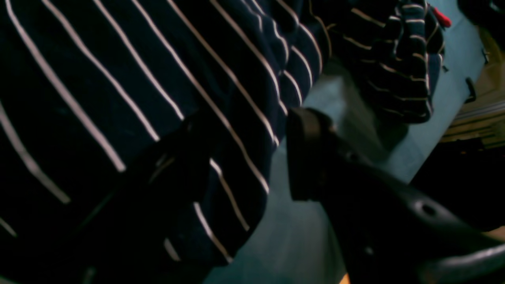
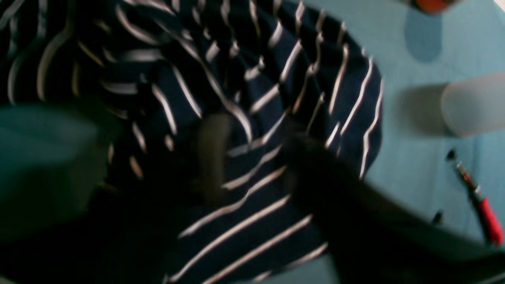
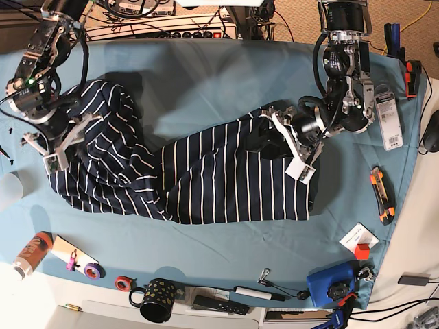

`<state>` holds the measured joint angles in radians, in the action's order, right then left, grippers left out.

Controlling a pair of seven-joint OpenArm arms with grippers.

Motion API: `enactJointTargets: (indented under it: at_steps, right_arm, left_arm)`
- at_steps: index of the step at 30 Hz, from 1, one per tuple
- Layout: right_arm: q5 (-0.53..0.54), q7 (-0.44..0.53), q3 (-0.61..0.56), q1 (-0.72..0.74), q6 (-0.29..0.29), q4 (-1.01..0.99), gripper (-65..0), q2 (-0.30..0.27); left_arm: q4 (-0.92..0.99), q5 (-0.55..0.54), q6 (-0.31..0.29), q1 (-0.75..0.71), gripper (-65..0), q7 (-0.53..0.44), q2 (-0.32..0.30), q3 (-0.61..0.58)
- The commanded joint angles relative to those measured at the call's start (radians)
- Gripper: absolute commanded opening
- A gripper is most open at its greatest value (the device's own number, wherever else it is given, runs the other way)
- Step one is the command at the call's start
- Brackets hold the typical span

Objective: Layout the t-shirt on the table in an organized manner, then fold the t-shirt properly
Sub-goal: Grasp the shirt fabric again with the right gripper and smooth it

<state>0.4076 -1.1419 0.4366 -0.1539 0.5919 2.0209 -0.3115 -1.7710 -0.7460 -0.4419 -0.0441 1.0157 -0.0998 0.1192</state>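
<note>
One garment: the t-shirt [image 3: 206,178] lies across the middle of the table [image 3: 206,68], rumpled; its bulk runs from 9 o'clock to 3 o'clock, with a bunched hump at the 9 o'clock end.
Step in hand: by my reading, still the laying-out, as no fold shows yet.
Left gripper [image 3: 291,147]: at the shirt's 3 o'clock edge, jaws parted, one finger over the striped cloth and the other over bare teal, nothing pinched.
Right gripper [image 3: 58,140]: above the bunched end at 9 o'clock, jaws apart; its wrist view is blurred, so whether a finger touches cloth I cannot tell.
Doing it well: each gripper should take one layer at a hem or shoulder, then draw apart toward 3 and 9 until the stripes run straight.
Risk: pinching two layers would probably drag the hump along.
Surroundings: a mug [image 3: 156,299] and tape rolls [image 3: 92,269] sit near 6 o'clock, well apart from the shirt.
</note>
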Motion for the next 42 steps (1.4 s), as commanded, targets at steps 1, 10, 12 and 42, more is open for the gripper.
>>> enactJointTargets:
  at_steps: [1,10,12,42]
  right_arm:
    - [-0.007,0.04,0.006,-0.015,-0.005,0.013,-35.4,-0.013]
    - [-0.021,0.148,0.006,-0.01,-0.177,-0.095,-34.9,-0.013]
    - [0.023,0.147,0.006,0.031,-0.177,-0.177,-34.9,-0.013]
    - [0.029,0.063,-0.241,0.135,-0.114,-0.309,-58.7,-0.013]
  left_arm:
    - [-0.017,-0.025,-0.007,0.013,-34.1,-0.021,0.0,0.002]
    - [-0.017,-0.026,-0.056,0.013,-34.1,-0.021,0.0,0.002]
    - [-0.017,-0.025,-0.056,0.013,-34.1,-0.021,0.0,0.002]
    - [-0.017,-0.025,-0.056,0.013,-34.1,-0.022,0.0,0.002]
